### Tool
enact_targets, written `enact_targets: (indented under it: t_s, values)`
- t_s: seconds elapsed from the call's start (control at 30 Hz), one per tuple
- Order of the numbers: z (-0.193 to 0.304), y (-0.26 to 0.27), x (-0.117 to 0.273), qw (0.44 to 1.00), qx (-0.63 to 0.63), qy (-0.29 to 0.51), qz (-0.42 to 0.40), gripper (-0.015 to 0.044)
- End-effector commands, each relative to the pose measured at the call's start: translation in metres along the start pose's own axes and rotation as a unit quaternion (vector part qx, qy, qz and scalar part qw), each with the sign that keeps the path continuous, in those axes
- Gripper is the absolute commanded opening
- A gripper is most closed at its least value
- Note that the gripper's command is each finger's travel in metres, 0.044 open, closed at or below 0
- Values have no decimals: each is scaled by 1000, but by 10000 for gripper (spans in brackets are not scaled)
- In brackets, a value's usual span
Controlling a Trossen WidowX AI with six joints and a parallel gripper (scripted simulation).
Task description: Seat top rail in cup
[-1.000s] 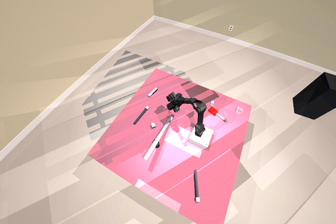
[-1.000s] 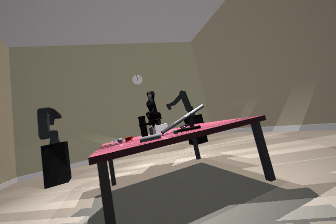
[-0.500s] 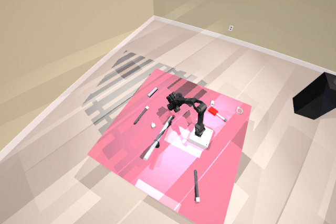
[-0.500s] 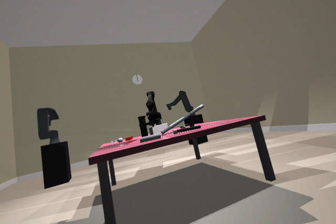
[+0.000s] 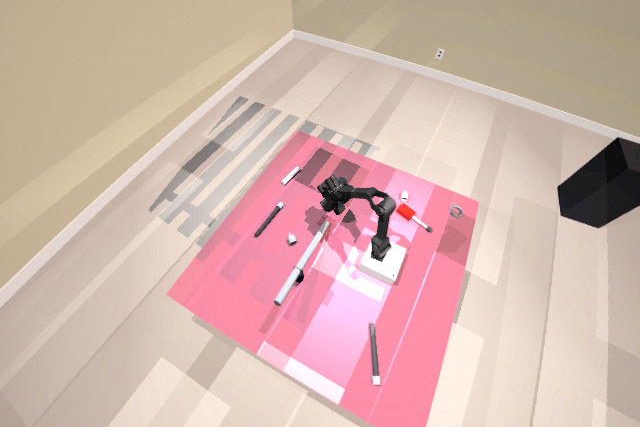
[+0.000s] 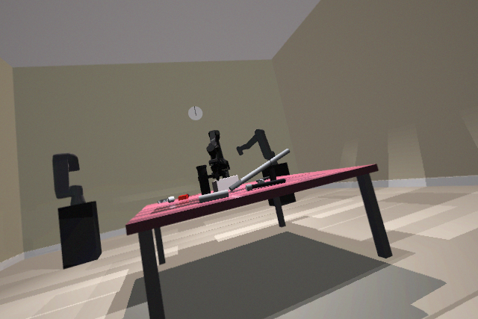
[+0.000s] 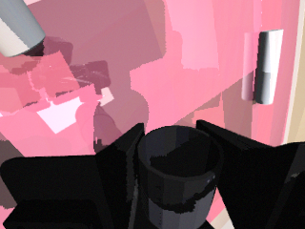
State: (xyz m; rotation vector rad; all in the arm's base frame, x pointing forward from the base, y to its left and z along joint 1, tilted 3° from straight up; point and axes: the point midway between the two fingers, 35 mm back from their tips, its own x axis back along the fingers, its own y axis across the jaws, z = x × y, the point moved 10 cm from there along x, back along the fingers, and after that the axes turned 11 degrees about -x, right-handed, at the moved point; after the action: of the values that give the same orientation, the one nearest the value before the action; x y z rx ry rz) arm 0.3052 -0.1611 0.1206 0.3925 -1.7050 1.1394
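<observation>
My gripper [image 5: 330,200] [image 6: 219,174] [image 7: 170,127] is shut on the dark, hollow rail-end cup [image 7: 178,191], whose mouth faces the wrist camera. The big post [image 6: 202,180] stands upright and black beside the gripper; its brace band cannot be made out. The long grey rail [image 5: 310,252] [image 6: 258,169] [image 7: 16,29] slants, one end low near the table, the other raised. The rail passes by the top of a short dark post [image 5: 299,276]; the loop cap there is too small to judge. The rail's low end lies apart from the cup, at upper left in the wrist view.
A white tube [image 5: 290,175] [image 6: 213,196] [image 7: 269,67] and a dark rod [image 5: 268,219] [image 6: 266,184] lie left of the arm. A white fitting [image 5: 292,239] lies near the rail. A red tool [image 5: 405,212], a ring [image 5: 457,208] and another dark rod [image 5: 374,352] lie farther off.
</observation>
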Motion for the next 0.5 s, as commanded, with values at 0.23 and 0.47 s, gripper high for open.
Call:
enact_targets:
  t_s: [0.23, 0.47]
  values:
    - [6, 8, 3, 999, 40, -22, -5, 0]
    - [10, 10, 5, 998, 61, -34, -8, 0]
